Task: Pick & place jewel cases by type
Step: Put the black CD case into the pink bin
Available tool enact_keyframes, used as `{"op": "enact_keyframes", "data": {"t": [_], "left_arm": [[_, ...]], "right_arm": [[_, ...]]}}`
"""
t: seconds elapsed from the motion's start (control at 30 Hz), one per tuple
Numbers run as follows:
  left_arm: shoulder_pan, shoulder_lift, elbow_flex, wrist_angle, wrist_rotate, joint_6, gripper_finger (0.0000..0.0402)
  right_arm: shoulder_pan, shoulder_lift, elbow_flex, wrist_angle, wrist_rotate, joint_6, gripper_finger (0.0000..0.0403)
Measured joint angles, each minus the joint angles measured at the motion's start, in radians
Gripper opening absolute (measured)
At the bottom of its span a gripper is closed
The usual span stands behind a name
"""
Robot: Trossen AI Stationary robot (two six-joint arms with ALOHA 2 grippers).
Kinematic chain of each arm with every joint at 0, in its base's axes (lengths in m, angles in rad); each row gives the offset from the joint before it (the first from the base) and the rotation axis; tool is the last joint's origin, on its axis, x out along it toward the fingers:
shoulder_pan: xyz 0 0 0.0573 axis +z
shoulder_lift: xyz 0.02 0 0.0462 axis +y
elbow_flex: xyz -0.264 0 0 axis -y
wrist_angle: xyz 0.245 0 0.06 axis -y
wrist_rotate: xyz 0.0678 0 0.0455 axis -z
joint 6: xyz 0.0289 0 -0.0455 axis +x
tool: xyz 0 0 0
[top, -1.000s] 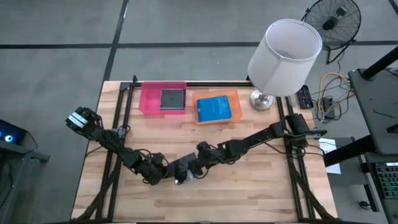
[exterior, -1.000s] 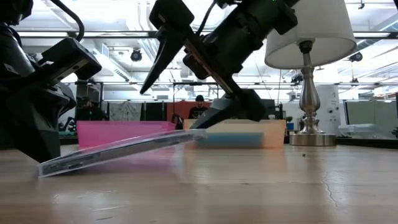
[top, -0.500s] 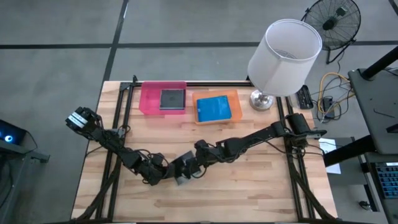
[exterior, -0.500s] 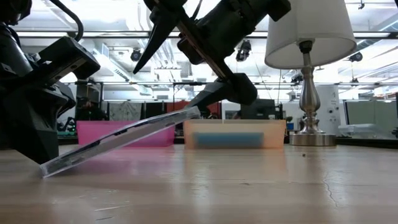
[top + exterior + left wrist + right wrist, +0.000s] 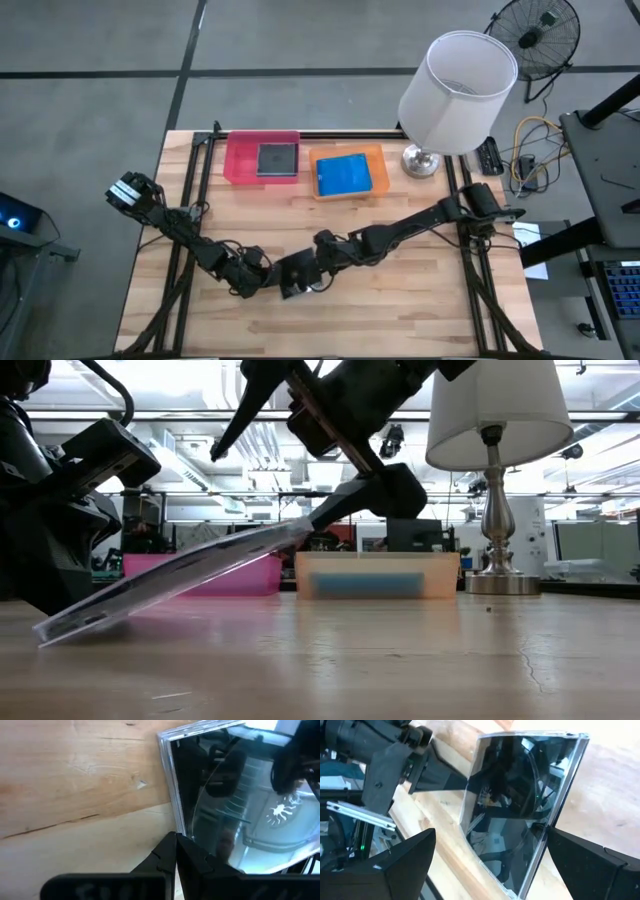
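Observation:
A dark glossy square jewel case [image 5: 290, 272] stands tilted near the table's near middle. In the low view, the case [image 5: 170, 575] has its low edge [image 5: 50, 625] on the wood and its other edge raised. My left gripper [image 5: 262, 280] is shut at the low edge. My right gripper [image 5: 305, 278] is open at the raised edge. One of its fingers is under the case and the other stands clear above it. Another dark case [image 5: 277, 159] lies in the pink tray [image 5: 238, 160], and a blue case [image 5: 344, 174] lies in the orange tray [image 5: 375, 155]. My left gripper has its shut fingertips [image 5: 176, 842] against the case's low edge [image 5: 182, 832], coming down at a steep slant from the table's left. That edge rests on the wood. My right gripper has one finger [image 5: 345, 500] under the case's raised edge [image 5: 295, 532], coming from the table's right. The case leans on this finger, and the other finger [image 5: 240, 415] stays clear above.
A lamp with a white shade [image 5: 455, 80] and a metal base [image 5: 420, 160] stands at the far right corner, beside the orange tray. Both trays sit side by side along the far edge. Bare wood lies to the right of the grippers and toward the near edge.
My right gripper has moved up and toward the table's left with one finger under the case. The case's raised edge has gone higher, so it tilts more steeply. Its low edge has stayed on the wood at my left gripper, sliding slightly left.

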Motion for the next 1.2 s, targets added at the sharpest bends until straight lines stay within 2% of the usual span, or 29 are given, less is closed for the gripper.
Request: {"op": "enact_keyframes", "data": {"t": [0.17,0.53,0.77,1.03,1.2], "left_arm": [[0.001,0.0,0.0,-0.001,0.002,0.003,0.0],[0.002,0.0,0.0,-0.001,0.002,0.017,0.0],[0.004,0.001,0.0,0.011,-0.003,0.023,0.0],[0.004,0.001,0.0,0.006,-0.003,0.031,0.0],[0.005,0.001,0.0,0.005,-0.002,0.039,0.0]], "right_arm": [[0.004,-0.017,0.0,0.002,0.011,0.0,0.037],[0.004,-0.034,0.017,0.03,0.106,-0.028,0.037],[0.004,-0.032,0.016,0.138,0.202,-0.003,0.037],[0.004,-0.032,0.018,0.126,0.223,0.042,0.037],[0.005,-0.031,0.009,0.124,0.271,0.089,0.037]]}}
